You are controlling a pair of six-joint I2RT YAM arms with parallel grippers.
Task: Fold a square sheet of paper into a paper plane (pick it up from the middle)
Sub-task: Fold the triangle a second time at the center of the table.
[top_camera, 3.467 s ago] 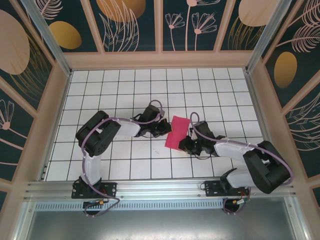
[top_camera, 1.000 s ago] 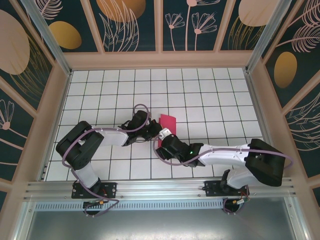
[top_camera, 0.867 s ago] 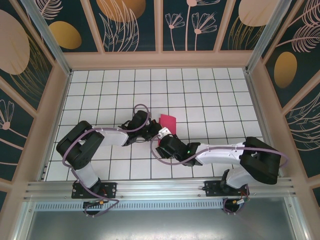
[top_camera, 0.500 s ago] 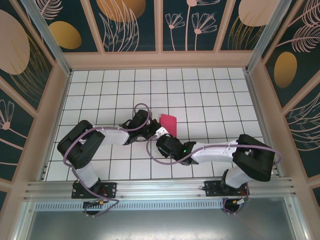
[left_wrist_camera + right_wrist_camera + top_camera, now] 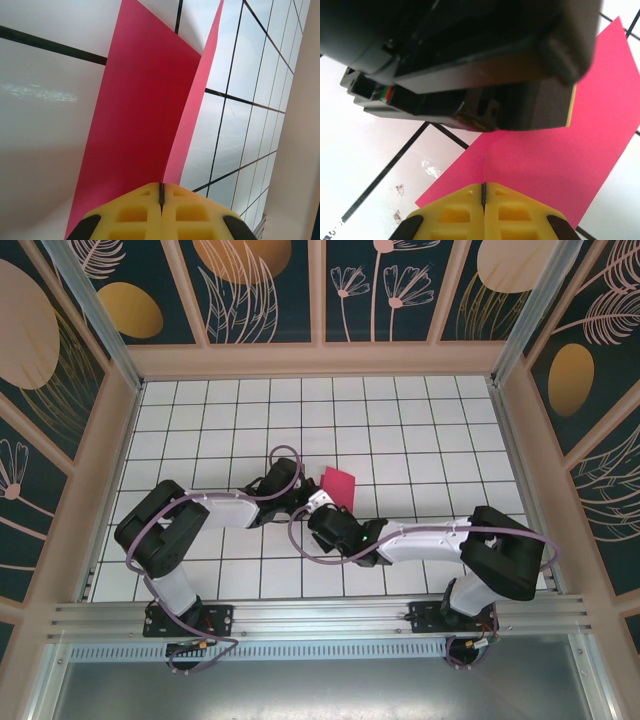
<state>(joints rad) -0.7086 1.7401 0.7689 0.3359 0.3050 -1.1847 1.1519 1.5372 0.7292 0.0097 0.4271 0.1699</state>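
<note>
Progress: early, by my read. Sheet (image 5: 338, 484) is at mid-desk (image 5: 200, 410), between the 2 arm tips, held up in a V rather than lying as a flat square.

Left wrist cam: 1 crease and 2 flaps on the sheet (image 5: 140, 120). 1 broad face is toward the lens, 1 is nearly edge-on, and both run down into the yellow pads (image 5: 130, 215). Left jaws are clenched on that crease, pads meeting with no gap.

Right wrist cam: right jaws are also clenched, pads (image 5: 455, 210) closed over the near edge of the sheet (image 5: 555, 160), in line with a faint crease. I take it as a grip on the sheet, though the edge itself is hidden under the pads.

Done: pick-up and, I judge, the centre fold. Left: nose corners, wing folds, final dart shape. None of that shows yet. The 1 far corner I can see is plain and unfolded.

Count: sheet 1, plane 0, arms 2. Both sets of jaws are clamped on the same sheet. Clear crease 1, flaps 2.
</note>
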